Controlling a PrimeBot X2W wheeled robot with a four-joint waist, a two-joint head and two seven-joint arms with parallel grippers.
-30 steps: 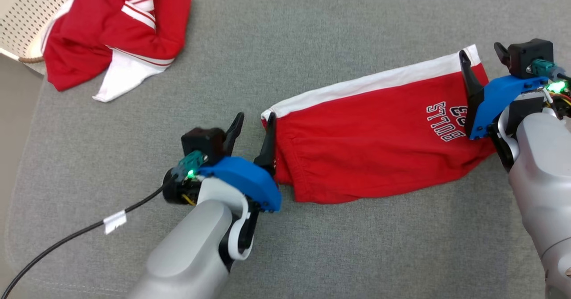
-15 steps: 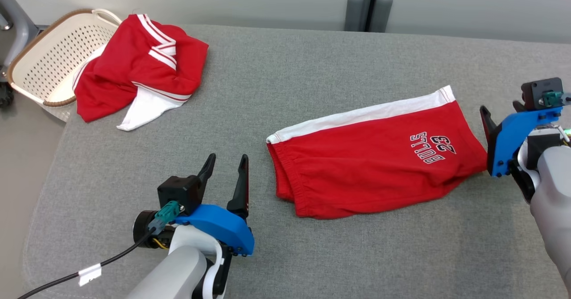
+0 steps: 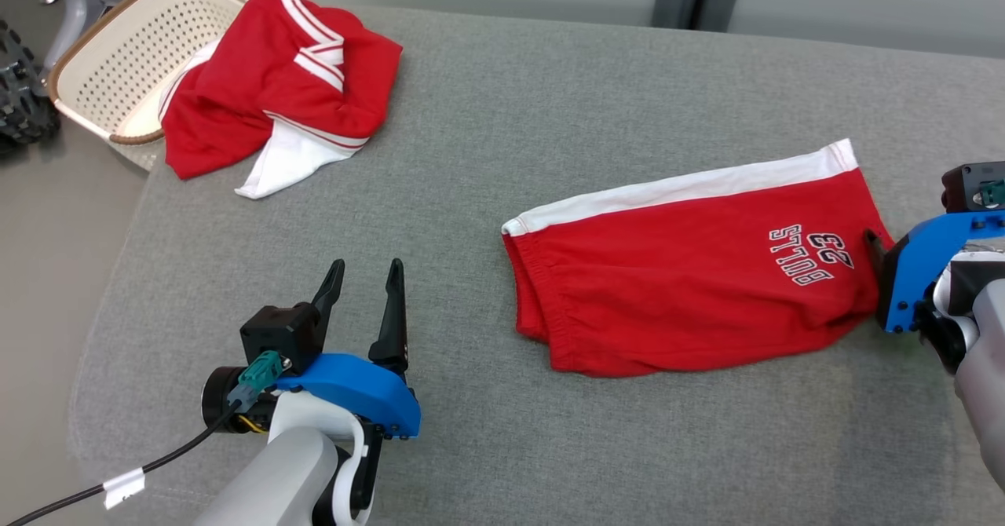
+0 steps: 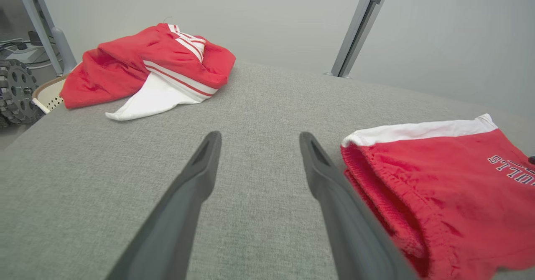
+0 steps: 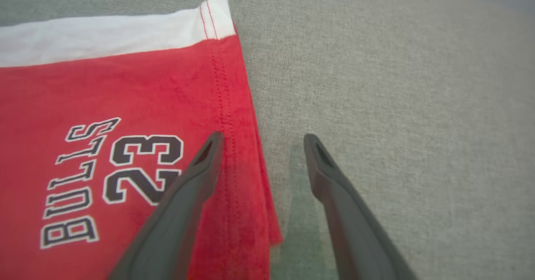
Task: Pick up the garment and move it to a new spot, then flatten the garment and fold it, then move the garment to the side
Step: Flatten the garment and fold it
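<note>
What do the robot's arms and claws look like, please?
The left arm and right arm are smooth pale grey, each wrist capped by a curved blue cover carrying a black box with a teal plug. The left claw and right claw each have two long, dark, tapering fingers. A black cable with a white tag trails from the left wrist.

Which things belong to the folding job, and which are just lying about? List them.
Job: red Bulls shorts, left gripper, right gripper, both open.
Lying about: crumpled red and white garment, white basket.
</note>
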